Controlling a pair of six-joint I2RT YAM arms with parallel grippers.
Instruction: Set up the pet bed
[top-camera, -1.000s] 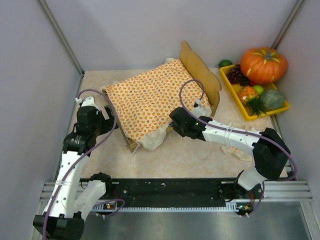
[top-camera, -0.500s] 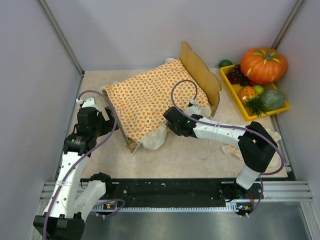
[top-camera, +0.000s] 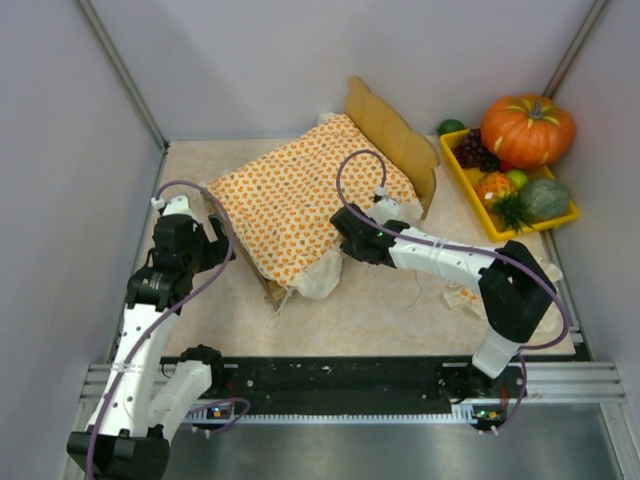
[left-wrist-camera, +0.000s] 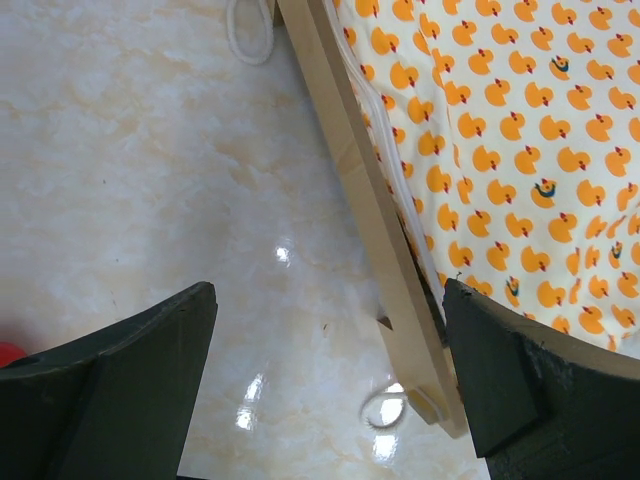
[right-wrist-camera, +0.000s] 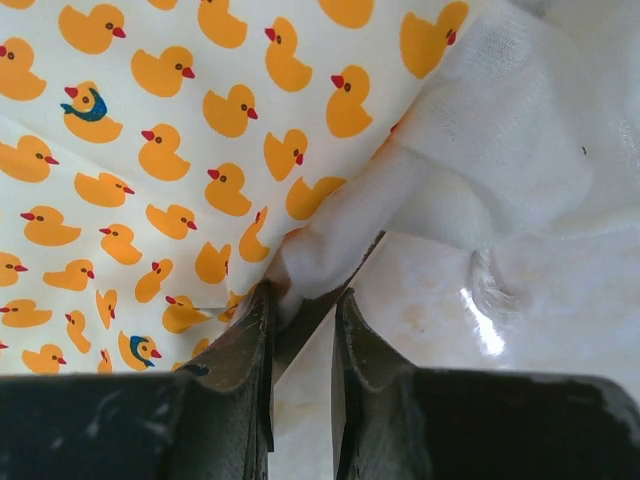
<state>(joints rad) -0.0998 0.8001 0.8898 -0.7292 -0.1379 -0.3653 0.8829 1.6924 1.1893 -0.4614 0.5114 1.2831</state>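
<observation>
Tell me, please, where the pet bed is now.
In the top view, the pet bed stands mid-table, its headboard toward the yellow fruit tray at right, the duck-print bedspread draped over it.

Plain grey walls around a glossy, beige, marble-patterned tabletop.

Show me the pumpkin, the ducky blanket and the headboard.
Big orange pumpkin (top-camera: 527, 130), top view, its front.
Orange duck-print fabric blanket (top-camera: 300, 195), top view, its middle.
Rounded plywood headboard (top-camera: 392, 133), top view, its face.
</observation>
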